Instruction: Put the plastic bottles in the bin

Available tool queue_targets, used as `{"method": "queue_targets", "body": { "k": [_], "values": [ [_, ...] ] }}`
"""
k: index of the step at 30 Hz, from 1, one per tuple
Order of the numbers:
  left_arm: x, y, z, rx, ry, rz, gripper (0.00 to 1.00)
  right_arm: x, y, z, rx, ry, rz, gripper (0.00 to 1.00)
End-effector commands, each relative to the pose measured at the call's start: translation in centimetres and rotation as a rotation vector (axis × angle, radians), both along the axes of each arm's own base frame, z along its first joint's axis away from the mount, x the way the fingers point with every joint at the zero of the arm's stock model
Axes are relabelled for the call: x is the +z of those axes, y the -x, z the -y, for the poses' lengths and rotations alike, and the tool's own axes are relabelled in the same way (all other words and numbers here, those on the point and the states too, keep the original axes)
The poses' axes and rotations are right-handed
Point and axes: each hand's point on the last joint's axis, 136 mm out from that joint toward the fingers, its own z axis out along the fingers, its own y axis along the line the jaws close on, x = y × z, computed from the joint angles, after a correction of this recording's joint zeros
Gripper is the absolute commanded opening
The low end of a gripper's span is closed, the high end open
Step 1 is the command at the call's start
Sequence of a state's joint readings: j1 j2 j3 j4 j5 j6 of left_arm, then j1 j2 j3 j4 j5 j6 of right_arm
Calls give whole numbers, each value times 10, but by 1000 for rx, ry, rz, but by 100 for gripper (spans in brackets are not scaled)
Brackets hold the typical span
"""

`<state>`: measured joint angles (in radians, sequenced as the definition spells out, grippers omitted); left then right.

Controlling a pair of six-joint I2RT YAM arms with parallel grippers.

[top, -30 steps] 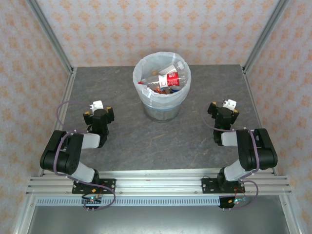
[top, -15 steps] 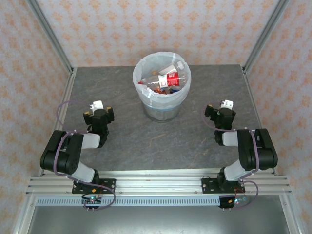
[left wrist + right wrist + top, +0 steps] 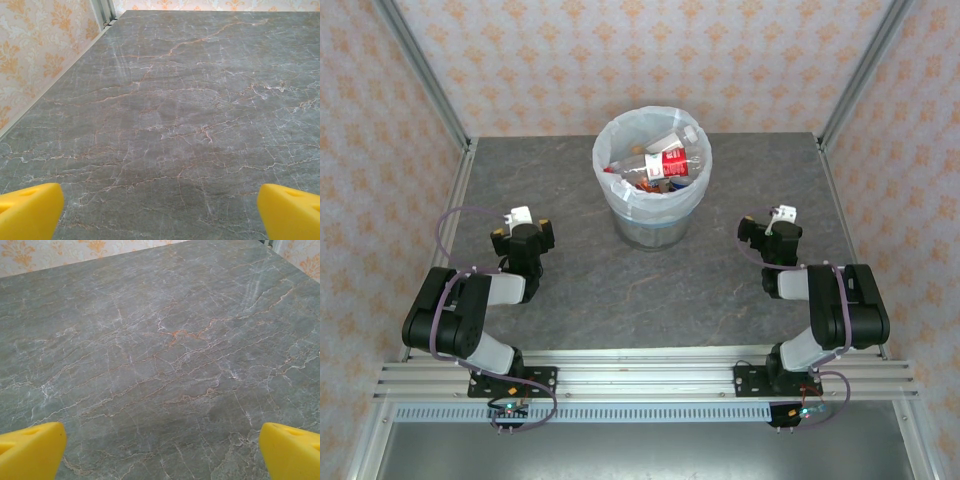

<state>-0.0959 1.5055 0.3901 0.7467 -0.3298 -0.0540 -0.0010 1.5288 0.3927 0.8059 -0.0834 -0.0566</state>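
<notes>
The plastic bottles [image 3: 660,160] I can make out are all piled inside the bin [image 3: 620,215]. It stands upright at the far centre of the table [image 3: 580,290], white liner folded over the rim. A red-labelled one lies tilted on top w/ clear ones around it; can't count them.

The left gripper [image 3: 523,228] hangs low on the L side, jaws spread wide, nothing btwn them. Its yellow fingertips [image 3: 30,212] frame plain grey stone. The right gripper [image 3: 768,230] is likewise released and holds nothing, on the R side, its fingertips [image 3: 32,450] apart over the same marble. Both are well apart from the bin.

Job looks about finished to me, so the step in hand is prob. parking the arms. To do that well:
- Keep the jaws spread and the elbows tucked, and move slow.
- Keep each wrist on its own side so nothing swings toward the bin. It looks like light plastic, and a nudge could tip it & spill the lot.
- Take a last look round the table edges, esp. behind the bin, where a stray bottle could hide from the overhead cam.

Vs a sec ago, the R gripper has shifted a little toward the middle of the table and turned slightly, and the white tag on top has moved w/ it. The L arm hasn't budged. Bin & contents look the same.
</notes>
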Motion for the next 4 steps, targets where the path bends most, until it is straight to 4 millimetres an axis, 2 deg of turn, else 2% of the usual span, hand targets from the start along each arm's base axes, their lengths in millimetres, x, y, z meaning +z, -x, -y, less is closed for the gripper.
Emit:
{"method": "queue_targets", "body": {
  "k": [1,4],
  "values": [
    [17,-6,-7,26,-6,57,100,6,-4,3,-19,-3,13,99],
    [18,-5,-7,26,-7,60,100,7,-5,3,-17,-2,15,99]
  ]
}}
